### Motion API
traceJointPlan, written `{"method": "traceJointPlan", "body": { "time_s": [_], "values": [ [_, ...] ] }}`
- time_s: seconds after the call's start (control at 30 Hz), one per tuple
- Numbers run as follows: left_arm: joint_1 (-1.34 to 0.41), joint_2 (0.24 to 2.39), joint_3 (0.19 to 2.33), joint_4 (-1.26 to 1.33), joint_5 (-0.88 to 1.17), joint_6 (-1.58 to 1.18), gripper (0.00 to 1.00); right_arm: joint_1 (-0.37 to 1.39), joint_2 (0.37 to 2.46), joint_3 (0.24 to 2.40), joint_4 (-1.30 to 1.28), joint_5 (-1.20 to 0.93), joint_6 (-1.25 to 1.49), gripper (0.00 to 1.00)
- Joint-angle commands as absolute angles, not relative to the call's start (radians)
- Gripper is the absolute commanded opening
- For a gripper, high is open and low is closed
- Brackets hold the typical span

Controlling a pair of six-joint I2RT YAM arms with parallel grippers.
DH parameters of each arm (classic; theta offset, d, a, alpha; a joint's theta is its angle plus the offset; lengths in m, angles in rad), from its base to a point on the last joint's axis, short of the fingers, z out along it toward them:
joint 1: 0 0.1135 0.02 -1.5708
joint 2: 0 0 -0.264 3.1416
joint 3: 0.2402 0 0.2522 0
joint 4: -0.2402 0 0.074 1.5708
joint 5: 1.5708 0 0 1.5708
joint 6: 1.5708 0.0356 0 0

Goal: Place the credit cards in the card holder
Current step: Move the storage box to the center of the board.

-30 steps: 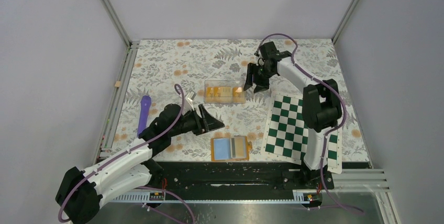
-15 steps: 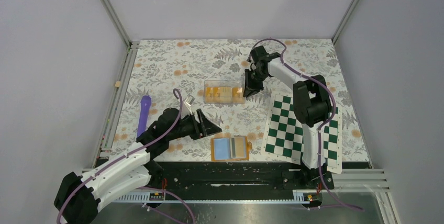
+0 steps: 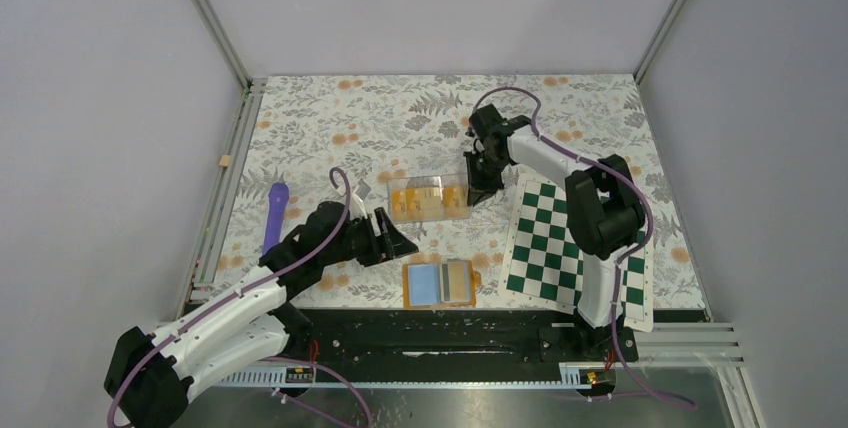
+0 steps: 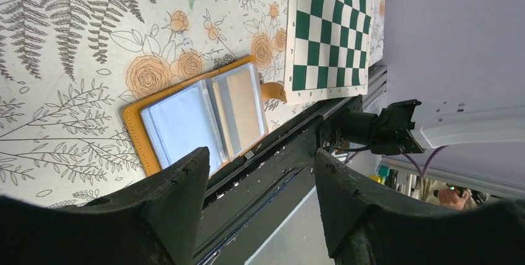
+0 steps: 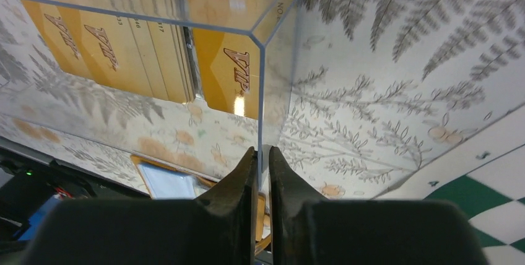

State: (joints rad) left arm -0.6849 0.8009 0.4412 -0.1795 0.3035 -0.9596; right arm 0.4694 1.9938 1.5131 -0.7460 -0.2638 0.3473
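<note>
Several orange-yellow credit cards (image 3: 417, 200) (image 5: 124, 48) lie inside a clear plastic box (image 3: 430, 198) at the table's middle. My right gripper (image 3: 478, 188) (image 5: 261, 153) is shut on the thin right-hand wall of that box (image 5: 262, 91). The card holder (image 3: 440, 283) (image 4: 198, 119) lies open near the front edge, light-blue pockets up; it also shows in the right wrist view (image 5: 167, 181). My left gripper (image 3: 405, 241) (image 4: 261, 156) hovers just left of and above the card holder, open and empty.
A green-and-white chequered board (image 3: 565, 248) (image 4: 328, 23) (image 5: 495, 203) lies at the right, next to the card holder. A purple object (image 3: 274, 213) rests at the left. The black front rail (image 4: 278, 160) runs right in front of the card holder.
My right gripper has closed on the box's right wall and the box has shifted towards the front edge. The left gripper has drawn back slightly to the left.
</note>
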Motion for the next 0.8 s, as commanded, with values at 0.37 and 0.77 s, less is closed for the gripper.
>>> {"method": "traceJointPlan", "body": {
  "time_s": [0.37, 0.77],
  "values": [
    [-0.680, 0.891, 0.563, -0.218, 0.241, -0.917, 0.63, 0.628, 1.680, 1.159, -0.635, -0.308, 0.524, 0.07],
    [-0.687, 1.132, 0.659, -0.206, 0.290, -0.922, 0.60, 0.629, 1.626, 1.085, -0.516, -0.383, 0.575, 0.36]
  ]
}}
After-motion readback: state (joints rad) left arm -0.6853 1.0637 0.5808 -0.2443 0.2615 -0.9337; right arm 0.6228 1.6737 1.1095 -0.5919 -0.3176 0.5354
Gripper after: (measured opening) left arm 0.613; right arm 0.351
